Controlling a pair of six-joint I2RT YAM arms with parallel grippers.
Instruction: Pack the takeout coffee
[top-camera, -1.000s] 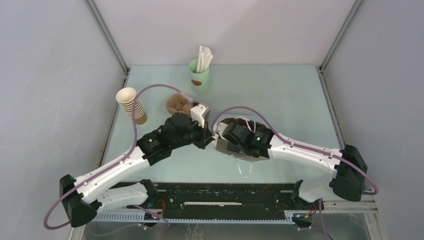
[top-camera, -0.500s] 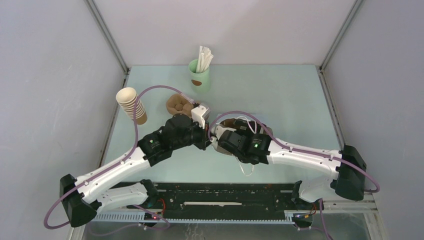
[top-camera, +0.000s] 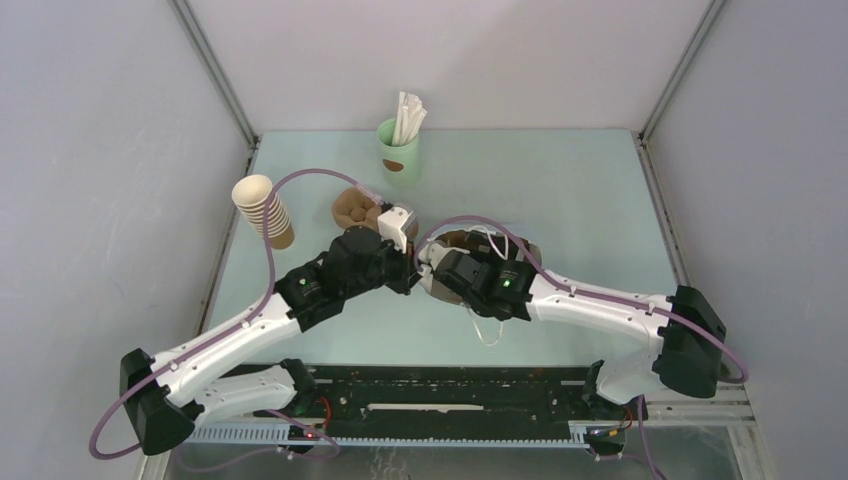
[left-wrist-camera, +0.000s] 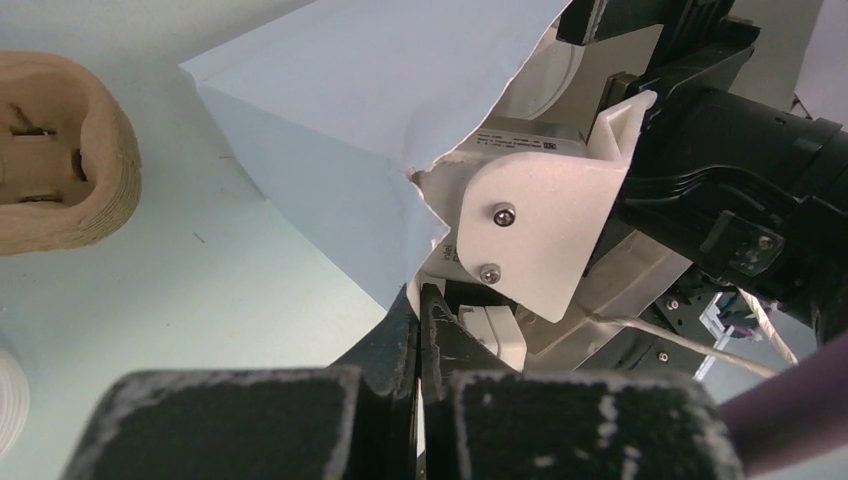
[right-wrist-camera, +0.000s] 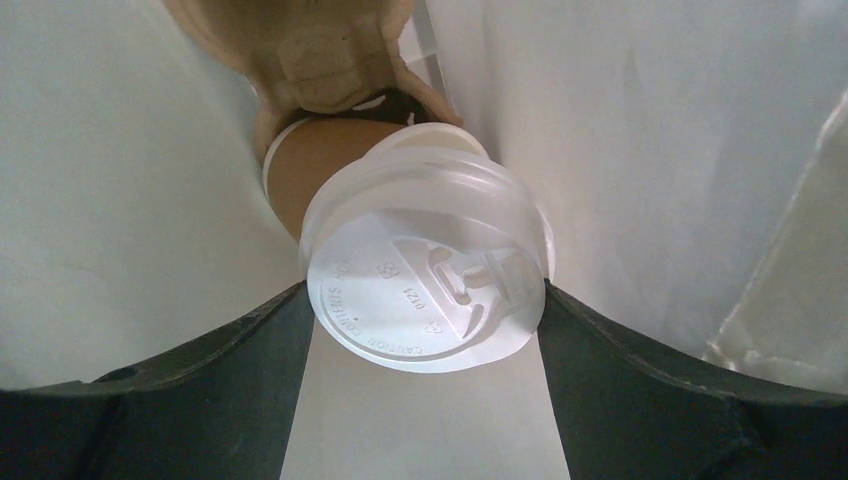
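Note:
The takeout coffee (right-wrist-camera: 425, 290), a brown paper cup with a white lid, lies inside the paper bag (right-wrist-camera: 650, 120), lid toward the right wrist camera. My right gripper (right-wrist-camera: 424, 295) is closed on it, a black finger touching each side of the lid. A tan moulded carrier (right-wrist-camera: 310, 50) sits deeper in the bag, at the cup's base. My left gripper (left-wrist-camera: 420, 300) is shut on the bag's edge (left-wrist-camera: 370, 100) and holds the mouth up. From above, both grippers meet at mid-table, left gripper (top-camera: 410, 264) against right gripper (top-camera: 440, 272), and they hide the cup.
A stack of nested brown cups (top-camera: 263, 210) leans at the left. A brown pulp carrier (top-camera: 355, 208) sits behind the left wrist. The mint-green cup with white sticks (top-camera: 399, 145) stands at the back. The bag's white handle (top-camera: 488, 332) loops toward the near edge.
My right arm has moved up a little and slightly away from the near edge. The left gripper has kept its hold and barely moved.

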